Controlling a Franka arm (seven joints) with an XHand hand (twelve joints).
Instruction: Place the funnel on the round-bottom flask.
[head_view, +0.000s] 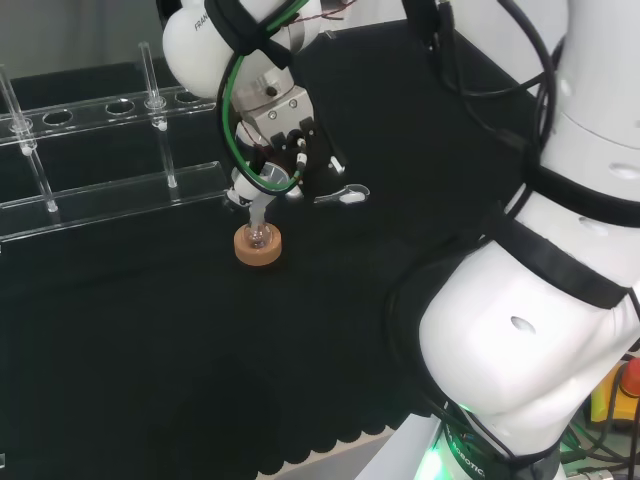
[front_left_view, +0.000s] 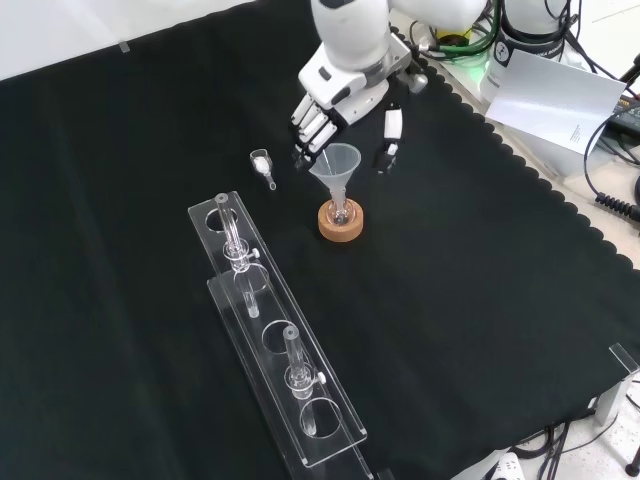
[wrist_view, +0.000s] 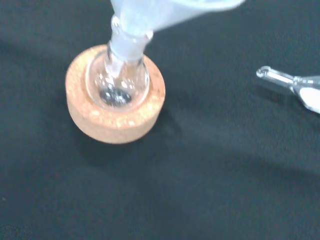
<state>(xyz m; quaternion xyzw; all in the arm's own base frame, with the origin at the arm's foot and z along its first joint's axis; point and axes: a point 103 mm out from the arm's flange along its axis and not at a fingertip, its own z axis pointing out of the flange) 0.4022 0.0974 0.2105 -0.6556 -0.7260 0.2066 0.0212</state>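
Where the clear conical funnel (front_left_view: 337, 165) enters the glass round-bottom flask (wrist_view: 118, 81), a cork ring (wrist_view: 114, 116) cradles it.

Honestly nothing readable here. The white arm link (head_view: 205, 40) in the head view has some dark lettering, but it's cut off by cables and can't be made out.
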